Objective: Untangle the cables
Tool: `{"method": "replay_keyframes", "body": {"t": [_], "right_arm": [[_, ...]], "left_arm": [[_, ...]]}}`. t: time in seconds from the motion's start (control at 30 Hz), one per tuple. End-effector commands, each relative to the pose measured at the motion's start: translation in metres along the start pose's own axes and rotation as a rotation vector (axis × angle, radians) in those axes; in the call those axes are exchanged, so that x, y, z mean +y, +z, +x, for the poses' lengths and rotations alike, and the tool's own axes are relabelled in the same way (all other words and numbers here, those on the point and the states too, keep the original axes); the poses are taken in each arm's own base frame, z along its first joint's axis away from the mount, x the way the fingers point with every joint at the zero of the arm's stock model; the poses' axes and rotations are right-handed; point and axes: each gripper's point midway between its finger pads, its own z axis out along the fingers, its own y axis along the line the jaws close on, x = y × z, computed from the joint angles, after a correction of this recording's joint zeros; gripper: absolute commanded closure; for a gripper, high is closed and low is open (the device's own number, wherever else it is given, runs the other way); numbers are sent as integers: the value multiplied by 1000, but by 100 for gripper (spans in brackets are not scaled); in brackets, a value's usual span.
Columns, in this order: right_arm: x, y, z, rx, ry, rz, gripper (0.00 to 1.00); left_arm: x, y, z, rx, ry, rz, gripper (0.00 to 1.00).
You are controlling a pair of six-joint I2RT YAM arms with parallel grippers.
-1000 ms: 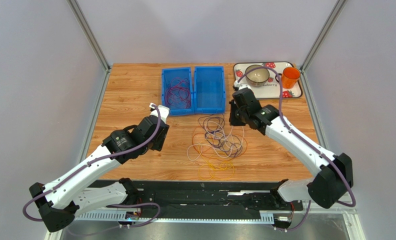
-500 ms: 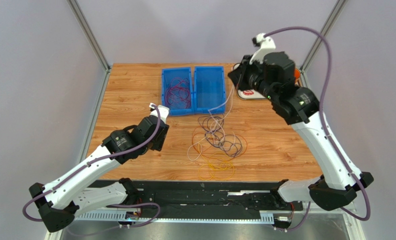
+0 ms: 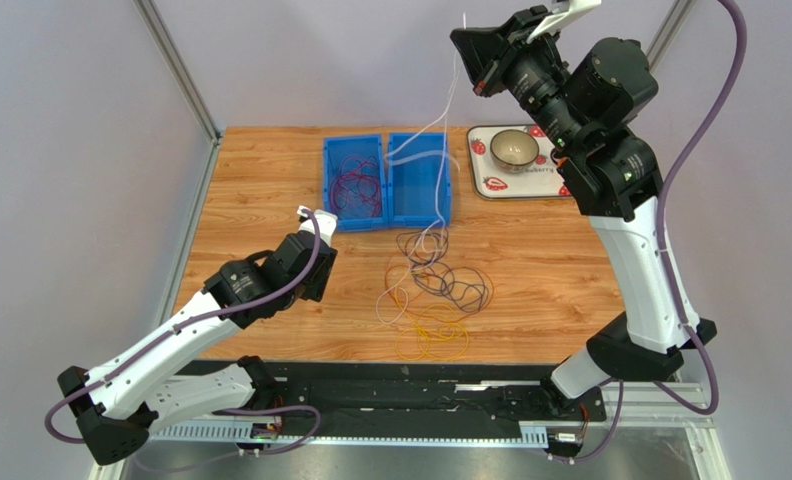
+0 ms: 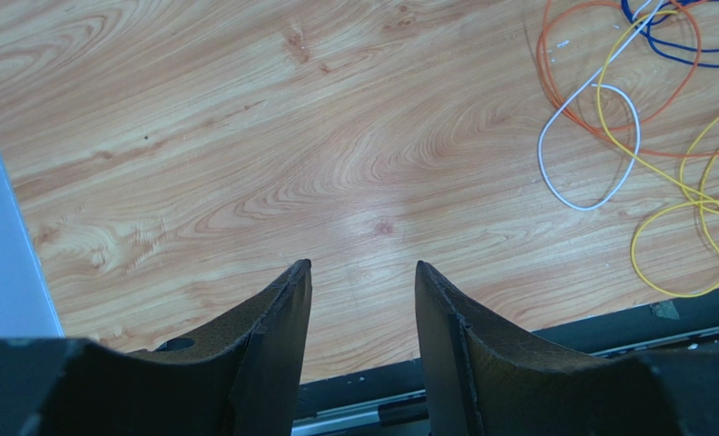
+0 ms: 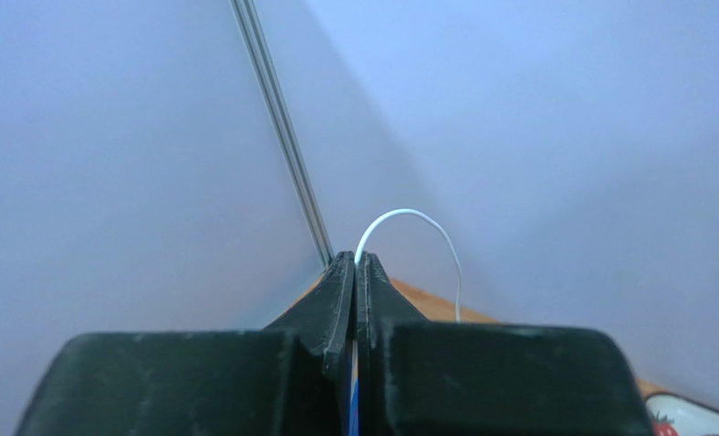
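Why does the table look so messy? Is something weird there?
Yes. A tangled pile of cables lies loose on the table, with dark, orange and yellow loops crossing each other. Oddest is the white cable: the right gripper, shut on it, holds it high in the air while its lower part runs down into the pile.

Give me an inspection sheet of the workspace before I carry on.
Surface: wooden table, no spills seen.
Job's things: white cable strung up from the pile, crossing over the right bin; yellow cable at the pile's near edge; red cable in the left bin.
Clutter: bowl on tray.
Grippers: left gripper open over bare wood; right gripper shut on the white cable, high above the table.
Cables: hoses run along the arms, clear of the pile.
Surroundings: grey walls, frame posts; nothing else seen.
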Motion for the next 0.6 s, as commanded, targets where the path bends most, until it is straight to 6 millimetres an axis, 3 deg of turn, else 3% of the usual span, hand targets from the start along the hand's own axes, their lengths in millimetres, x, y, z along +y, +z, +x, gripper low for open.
{"method": "replay_keyframes", "body": {"t": [0.0, 0.23, 0.4, 0.57], "right_arm": [[4, 5, -64, -260, -53, -7, 100], [-9, 36, -59, -309, -147, 39, 100], [-17, 74, -26, -283, -212, 38, 100], [-24, 95, -10, -279, -239, 48, 100]], "left_arm": [[4, -3, -5, -21, -6, -9, 46], [4, -2, -4, -16, -3, -16, 46], [3, -1, -4, -11, -2, -14, 46], [3, 0, -3, -9, 1, -15, 46]]}}
